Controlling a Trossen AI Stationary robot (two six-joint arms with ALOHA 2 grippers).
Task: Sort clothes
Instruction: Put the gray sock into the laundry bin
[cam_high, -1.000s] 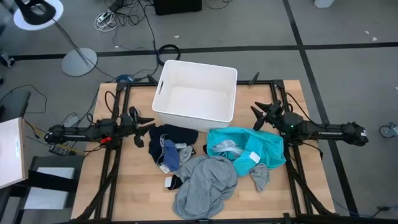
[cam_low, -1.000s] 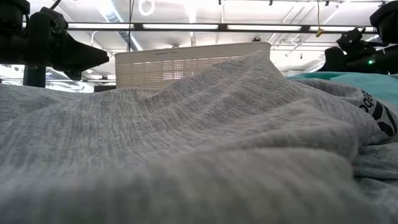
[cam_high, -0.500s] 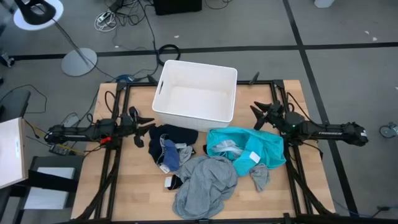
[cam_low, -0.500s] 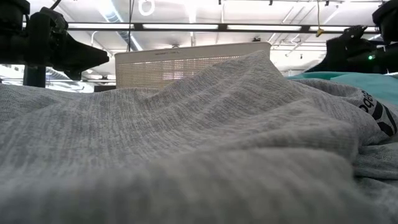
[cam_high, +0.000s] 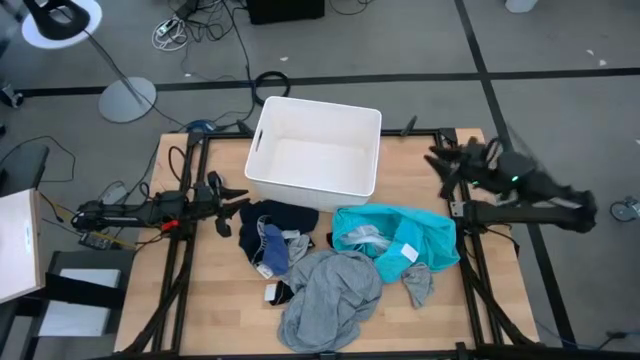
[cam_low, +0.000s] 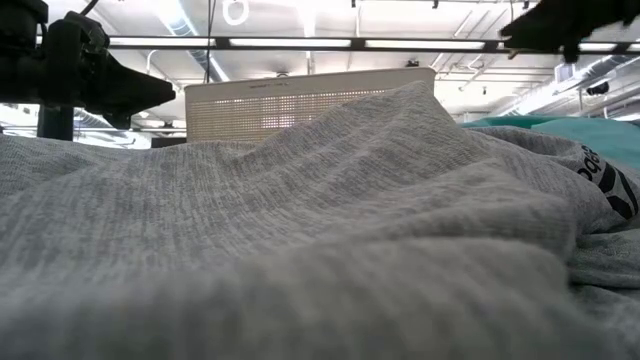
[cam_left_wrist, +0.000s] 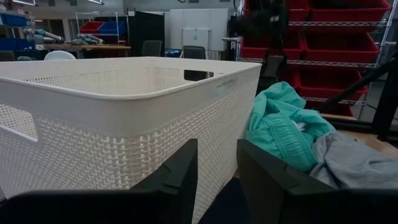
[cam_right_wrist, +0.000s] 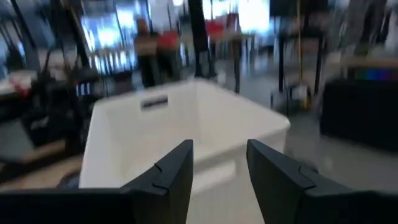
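The clothes lie in a heap on the table's near half. A dark navy piece lies at its left. A turquoise garment lies at its right and also shows in the left wrist view. A large grey shirt is in front and fills the low view. Small socks lie at the heap's edges. My left gripper is open and empty, well above the table beside the navy piece. My right gripper is open and empty, raised above the table's right side, pointing toward the white bin.
The white bin stands at the table's far middle, close in front of my left gripper and below my right gripper. Bare wood shows at the near left. A lamp base and cables lie on the floor beyond the table.
My right gripper has risen higher above the table and swung toward the far edge, moving fast over the last half second. My left arm has kept still. The clothes have not moved.
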